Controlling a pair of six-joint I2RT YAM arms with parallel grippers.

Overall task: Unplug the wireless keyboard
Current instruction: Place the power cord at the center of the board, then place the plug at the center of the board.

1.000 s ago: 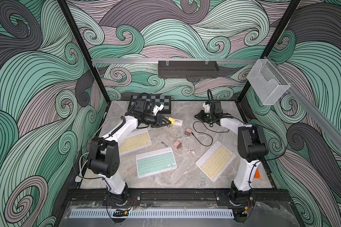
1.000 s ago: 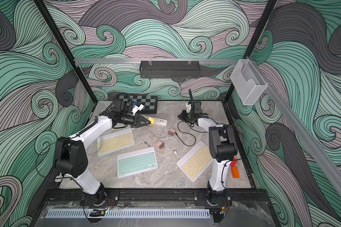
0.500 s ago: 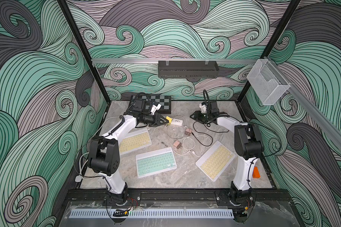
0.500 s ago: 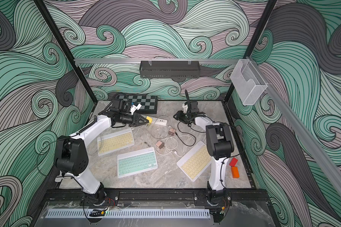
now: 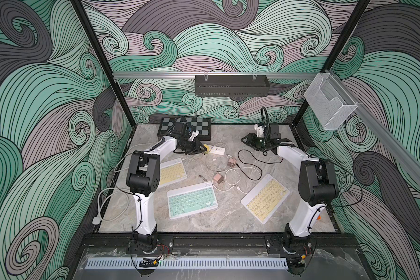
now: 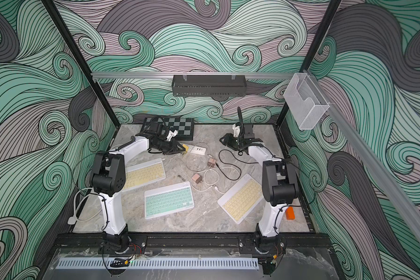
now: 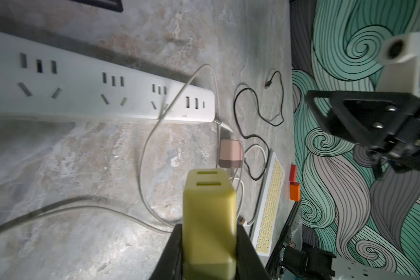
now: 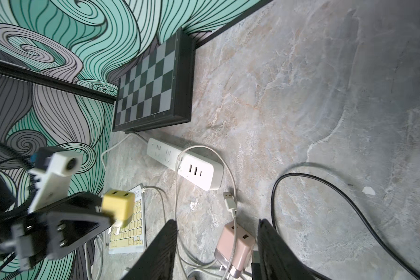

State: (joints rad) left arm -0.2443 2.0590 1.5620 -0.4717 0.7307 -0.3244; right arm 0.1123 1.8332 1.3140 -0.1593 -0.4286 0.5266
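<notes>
Over marbled tabletop (image 5: pixel 228 218), a yellow charger (image 7: pixel 209 198) is clamped by the left gripper (image 7: pixel 210 232) (right gripper (image 8: pixel 216 220) is spread open).

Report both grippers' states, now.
Left gripper: closed on the yellow charger.
Right gripper: open, holding nothing.

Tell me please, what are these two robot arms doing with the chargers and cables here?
The left gripper holds a yellow charger in the air, off the white power strip, whose sockets look empty. The right gripper is open and holds nothing; it hangs above a pink charger lying on the table. A white cable seems plugged into the yellow keyboard next to the left arm.
</notes>
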